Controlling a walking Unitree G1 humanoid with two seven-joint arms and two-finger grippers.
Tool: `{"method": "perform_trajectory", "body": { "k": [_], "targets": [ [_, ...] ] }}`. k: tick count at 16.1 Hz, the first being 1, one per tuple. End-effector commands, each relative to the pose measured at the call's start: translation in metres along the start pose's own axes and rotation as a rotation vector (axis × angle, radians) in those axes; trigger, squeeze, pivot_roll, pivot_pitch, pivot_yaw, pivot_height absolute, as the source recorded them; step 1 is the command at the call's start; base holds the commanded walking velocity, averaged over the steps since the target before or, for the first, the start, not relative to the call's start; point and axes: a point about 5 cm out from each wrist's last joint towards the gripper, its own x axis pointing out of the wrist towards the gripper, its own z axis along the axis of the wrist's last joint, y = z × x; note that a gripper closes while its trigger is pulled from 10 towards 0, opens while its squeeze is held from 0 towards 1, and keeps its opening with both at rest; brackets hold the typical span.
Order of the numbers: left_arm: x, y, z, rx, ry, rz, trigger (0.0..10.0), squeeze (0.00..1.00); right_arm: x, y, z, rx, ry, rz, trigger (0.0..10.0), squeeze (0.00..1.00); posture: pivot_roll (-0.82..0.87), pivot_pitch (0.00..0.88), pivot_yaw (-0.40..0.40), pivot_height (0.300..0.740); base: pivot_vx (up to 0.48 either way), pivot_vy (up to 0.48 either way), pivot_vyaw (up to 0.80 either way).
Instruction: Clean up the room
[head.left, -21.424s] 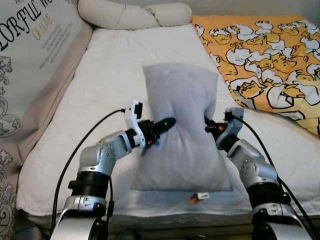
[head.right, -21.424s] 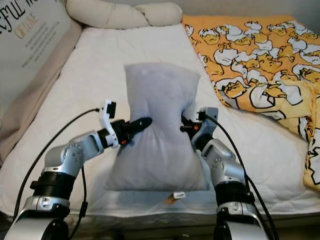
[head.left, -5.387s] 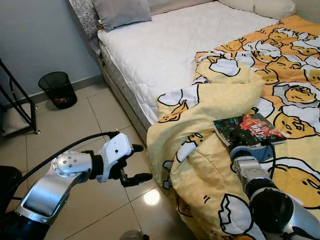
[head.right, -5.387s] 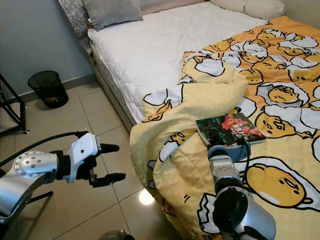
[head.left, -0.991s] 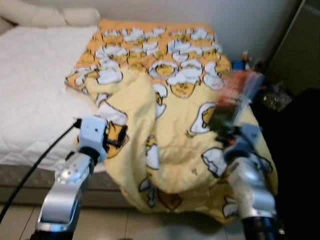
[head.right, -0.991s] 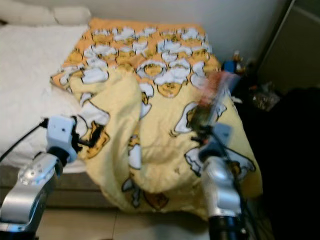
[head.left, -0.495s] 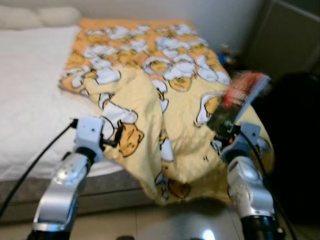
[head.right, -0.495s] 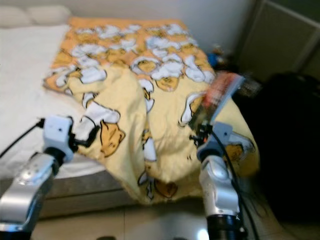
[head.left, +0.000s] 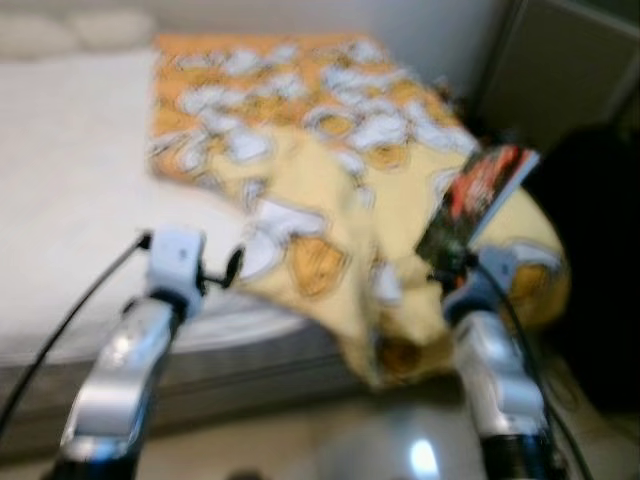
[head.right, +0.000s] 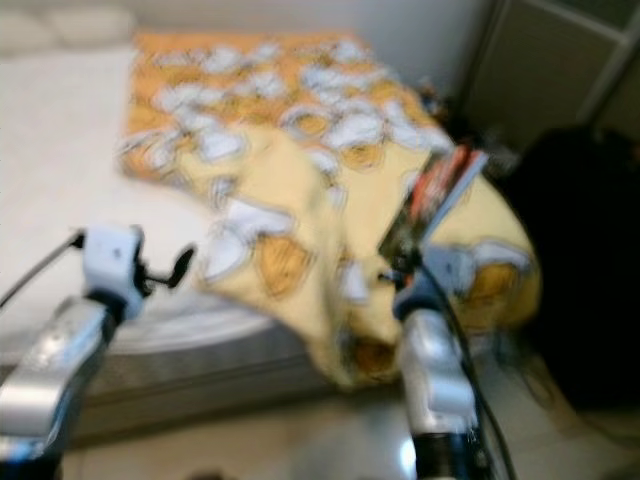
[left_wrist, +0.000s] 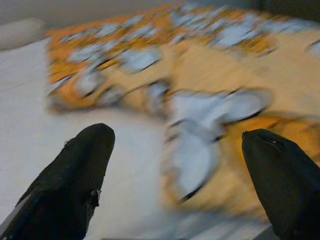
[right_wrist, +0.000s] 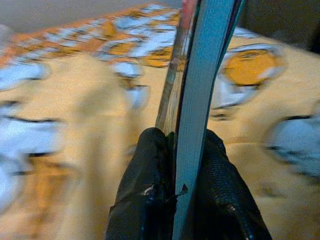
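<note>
With the book (head.left: 478, 195) pinched in the right gripper (right_wrist: 176, 165), its view was still on the bed (head.left: 70, 170), the left gripper (left_wrist: 175, 160) spread empty.

We can read no text, label, brand or number anywhere. The red and dark cover of the book (head.left: 478, 200) is too blurred to make out any lettering, and its edge shows no print up close.

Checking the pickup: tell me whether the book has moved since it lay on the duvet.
Yes. The book is now lifted off the yellow duvet, held upright in the right gripper, its jaws shut.
</note>
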Motion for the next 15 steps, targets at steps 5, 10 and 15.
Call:
{"method": "perform_trajectory", "body": {
  "k": [5, 10, 15],
  "targets": [
    [0.0073, -0.0032, 0.0104, 0.006, -0.033, -0.016, 10.0, 0.00, 0.0075, 0.0013, 0.0176, -0.027, -0.077, 0.018, 10.0, 0.00, 0.05, 0.000, -0.005, 0.740, 0.000, 0.431, 0.00],
    [0.0095, -0.0058, 0.0113, 0.000, -0.040, -0.028, 10.0, 0.00, 0.0098, 0.0061, 0.0188, -0.054, -0.083, 0.048, 10.0, 0.00, 0.04, 0.000, -0.006, 0.740, 0.000, 0.430, 0.00],
    [0.0075, -0.0103, 0.0080, -0.008, -0.037, -0.040, 10.0, 0.00, 0.0092, 0.0024, 0.0210, -0.067, -0.092, 0.041, 10.0, 0.00, 0.03, 0.000, -0.008, 0.740, 0.000, 0.423, 0.00]
  ]
}}
